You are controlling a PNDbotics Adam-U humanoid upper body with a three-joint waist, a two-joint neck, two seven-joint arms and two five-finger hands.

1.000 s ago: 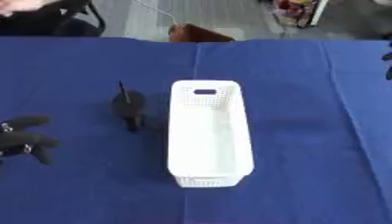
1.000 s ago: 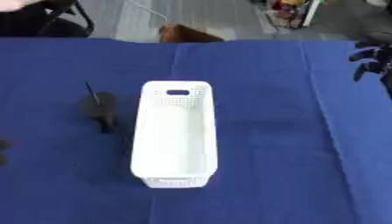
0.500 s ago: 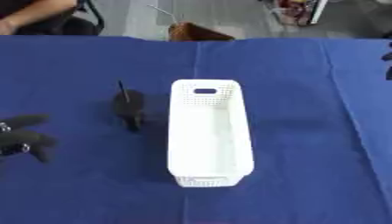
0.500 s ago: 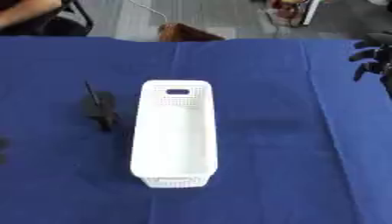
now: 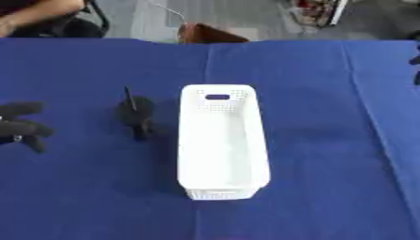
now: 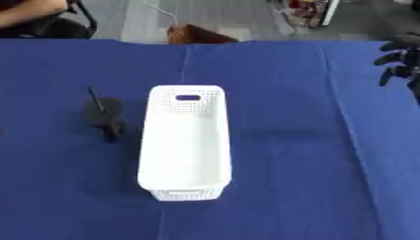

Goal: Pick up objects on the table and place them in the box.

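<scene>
1. A long white box (image 5: 222, 140) stands on the blue table (image 5: 328, 117), with nothing visible inside.
2. A small dark object (image 5: 134, 114) lies just left of the box.
3. The left hand (image 5: 20, 127) is at the left edge, fingers curled, holding nothing.
4. The right hand (image 6: 400, 58) is at the far right edge, fingers relaxed, holding nothing.

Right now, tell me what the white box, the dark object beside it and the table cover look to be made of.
White box: likely moulded plastic, smooth, with perforated walls and a cut-out handle. Dark object: matte black, no shine; material unclear, perhaps rubber or plastic. Table cover: blue cloth, matte, with soft creases.
</scene>
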